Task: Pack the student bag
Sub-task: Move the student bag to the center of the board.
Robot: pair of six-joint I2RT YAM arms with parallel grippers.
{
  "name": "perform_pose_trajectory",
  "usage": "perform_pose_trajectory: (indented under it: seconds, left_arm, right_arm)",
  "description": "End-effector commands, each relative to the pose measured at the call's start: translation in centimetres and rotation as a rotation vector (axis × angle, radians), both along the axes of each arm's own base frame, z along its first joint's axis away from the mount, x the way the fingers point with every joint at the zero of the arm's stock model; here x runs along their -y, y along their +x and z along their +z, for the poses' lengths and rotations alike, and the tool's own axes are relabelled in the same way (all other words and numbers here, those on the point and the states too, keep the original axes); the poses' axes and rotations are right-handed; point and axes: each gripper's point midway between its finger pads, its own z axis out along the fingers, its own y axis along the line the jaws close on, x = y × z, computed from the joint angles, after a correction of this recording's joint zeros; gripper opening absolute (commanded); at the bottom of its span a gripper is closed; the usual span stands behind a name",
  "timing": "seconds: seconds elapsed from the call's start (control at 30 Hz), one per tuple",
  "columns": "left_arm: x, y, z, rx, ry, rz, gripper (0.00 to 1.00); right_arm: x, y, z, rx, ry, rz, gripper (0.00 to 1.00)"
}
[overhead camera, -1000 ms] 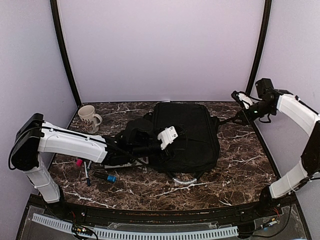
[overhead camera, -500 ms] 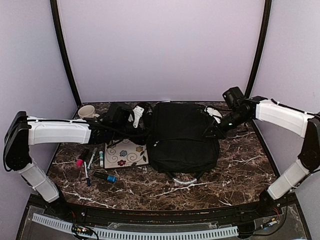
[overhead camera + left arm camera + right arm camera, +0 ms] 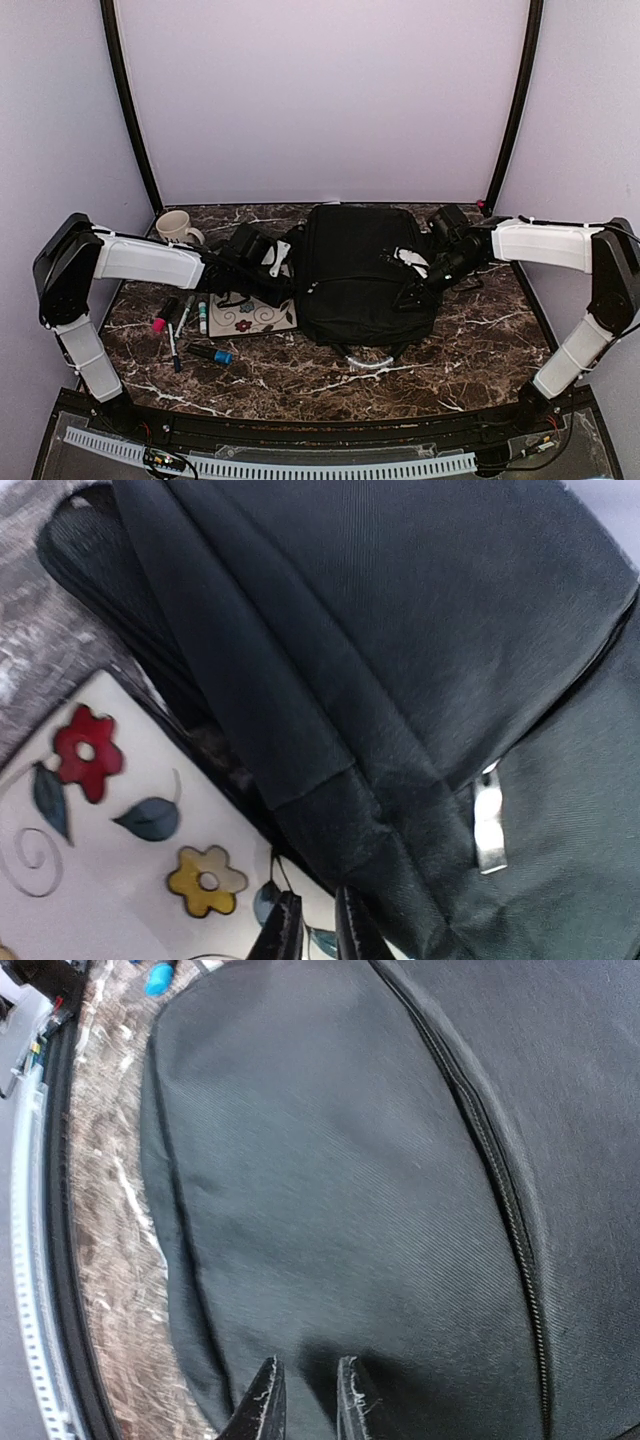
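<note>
The student bag (image 3: 365, 270) lies flat in the middle of the table, black, with its grey-white loop handle (image 3: 368, 360) toward me. My left gripper (image 3: 283, 262) is at the bag's left edge. In the left wrist view its tips (image 3: 322, 930) stand almost together over the flowered notebook (image 3: 120, 880), and a thin printed vine runs to them. A silver zipper pull (image 3: 489, 820) shows on the bag (image 3: 400, 660). My right gripper (image 3: 408, 290) hovers over the bag's right side. Its tips (image 3: 305, 1400) leave a narrow gap just above the fabric (image 3: 330, 1180), with nothing between them.
The flowered notebook (image 3: 250, 315) lies beside the bag's left side. Left of it lie several markers, among them a pink one (image 3: 158, 325) and a blue one (image 3: 215, 355). A mug (image 3: 178, 227) stands at the back left. The table's front edge (image 3: 70, 1260) is near.
My left arm swung off the bag's top to the back left, then down to the bag's left edge, its jaws narrowing. My right arm came from the far right corner onto the bag's right side.
</note>
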Motion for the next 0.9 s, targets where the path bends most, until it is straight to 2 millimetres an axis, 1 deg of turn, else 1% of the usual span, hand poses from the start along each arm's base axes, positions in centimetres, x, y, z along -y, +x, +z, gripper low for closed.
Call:
perform_pose_trajectory:
  seconds: [0.0,0.13,0.23,0.3,0.37,0.4,0.47,0.53,0.7,0.87]
  left_arm:
    - [2.5,-0.6,0.0,-0.029,-0.067,-0.072,0.13]
    - [5.7,-0.9,0.3,-0.020,-0.128,-0.128,0.14]
    - [8.9,-1.0,0.6,-0.042,-0.203,-0.178,0.14]
    - [10.7,-0.9,0.6,-0.042,-0.220,-0.205,0.14]
    - [11.6,-0.8,0.7,-0.034,-0.211,-0.223,0.14]
    - [11.7,-0.7,0.8,-0.026,-0.202,-0.225,0.15]
    - [11.3,-0.7,1.2,-0.015,-0.182,-0.221,0.17]
    - [10.0,-1.0,1.5,-0.001,-0.150,-0.202,0.19]
    - [5.6,-2.1,3.0,0.027,-0.061,-0.107,0.24]
    - [0.9,-4.5,3.1,-0.021,0.038,-0.033,0.37]
  right_arm:
    - [0.6,1.0,-1.5,0.036,-0.057,-0.034,0.20]
    - [0.8,1.4,-1.4,0.063,-0.071,-0.049,0.21]
    - [1.4,2.3,-1.6,0.097,-0.104,-0.085,0.20]
    - [1.5,2.6,-1.4,0.106,-0.103,-0.100,0.21]
    - [1.6,2.6,-1.1,0.105,-0.095,-0.101,0.21]
    - [1.6,2.5,-1.0,0.106,-0.092,-0.101,0.21]
    - [1.6,2.4,-0.7,0.111,-0.085,-0.099,0.21]
    - [1.7,2.4,-0.3,0.119,-0.075,-0.098,0.22]
    - [1.7,2.4,0.1,0.133,-0.065,-0.090,0.24]
    - [1.5,2.3,0.6,0.137,-0.052,-0.083,0.26]
